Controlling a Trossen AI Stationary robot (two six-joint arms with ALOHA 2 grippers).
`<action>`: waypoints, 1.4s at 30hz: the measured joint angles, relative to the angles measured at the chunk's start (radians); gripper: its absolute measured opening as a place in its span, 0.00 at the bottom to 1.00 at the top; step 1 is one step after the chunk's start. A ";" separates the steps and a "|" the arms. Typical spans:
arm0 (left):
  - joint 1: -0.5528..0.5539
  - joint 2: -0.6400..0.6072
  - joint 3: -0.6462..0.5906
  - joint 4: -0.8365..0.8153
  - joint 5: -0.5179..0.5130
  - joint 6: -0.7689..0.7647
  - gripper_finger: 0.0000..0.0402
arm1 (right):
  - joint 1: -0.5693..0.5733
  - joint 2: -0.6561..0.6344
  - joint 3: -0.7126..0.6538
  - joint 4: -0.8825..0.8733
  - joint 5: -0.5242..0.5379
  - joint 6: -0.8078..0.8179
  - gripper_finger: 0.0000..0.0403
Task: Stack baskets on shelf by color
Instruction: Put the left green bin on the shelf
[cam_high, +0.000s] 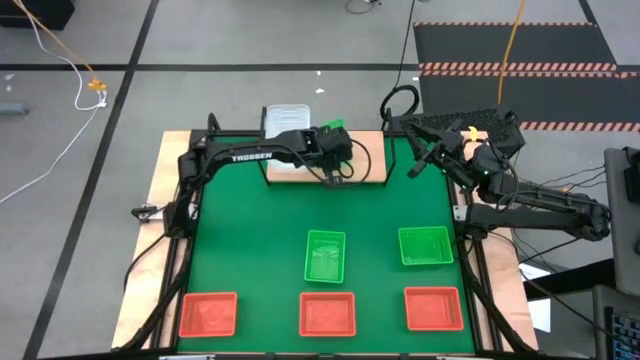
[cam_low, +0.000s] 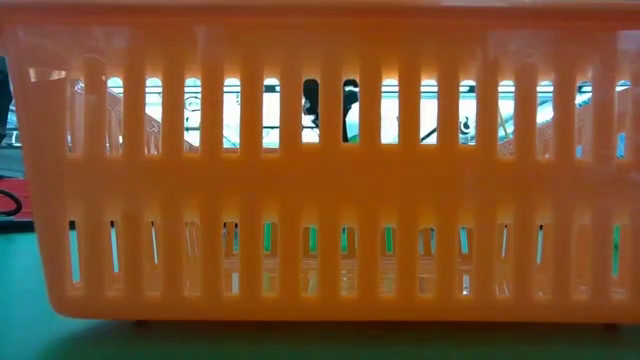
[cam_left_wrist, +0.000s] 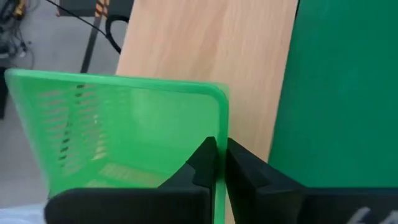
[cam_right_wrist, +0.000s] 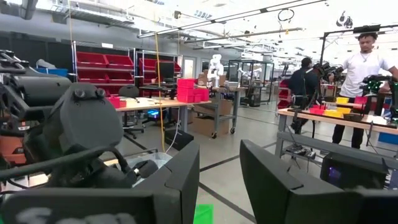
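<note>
My left gripper (cam_left_wrist: 221, 149) is over the light-brown shelf (cam_high: 300, 170) at the table's far side, shut on a bright green basket (cam_left_wrist: 124, 130). In the high view the arm hides nearly all of that basket. Clear baskets (cam_high: 288, 120) sit on the shelf's far left part. Two more green baskets (cam_high: 325, 255) (cam_high: 425, 245) rest on the green mat. Three red-orange baskets (cam_high: 208, 313) (cam_high: 327, 313) (cam_high: 433, 308) line the near edge. My right gripper (cam_right_wrist: 221, 180) is open, raised at the table's far right (cam_high: 420, 165), and touches nothing. My left gripper pinches the green basket's side wall (cam_left_wrist: 219, 121) close to a corner of the rim. One finger (cam_left_wrist: 202, 155) is inside the basket and the other (cam_left_wrist: 242, 158) is outside. The basket is over the wooden shelf board (cam_left_wrist: 249, 68); whether its bottom rests on it is hidden.
The slotted wall of a red-orange basket (cam_low: 320, 180) fills the low view. The green mat (cam_high: 250, 230) has bare room between the shelf and the basket rows. Cables and a black mesh part (cam_high: 460, 125) lie past the far right corner. People stand at benches in the room behind (cam_right_wrist: 367, 62).
</note>
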 joint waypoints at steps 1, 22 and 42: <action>-0.002 0.003 0.000 -0.007 -0.003 0.006 0.04 | 0.000 0.000 0.000 0.000 0.000 0.000 0.28; -0.013 0.031 -0.002 -0.007 -0.004 -0.004 0.12 | 0.000 0.000 0.000 0.000 0.000 0.000 0.28; 0.009 -0.004 -0.001 -0.181 -0.046 0.147 0.38 | 0.000 0.000 0.000 -0.009 0.000 0.006 0.28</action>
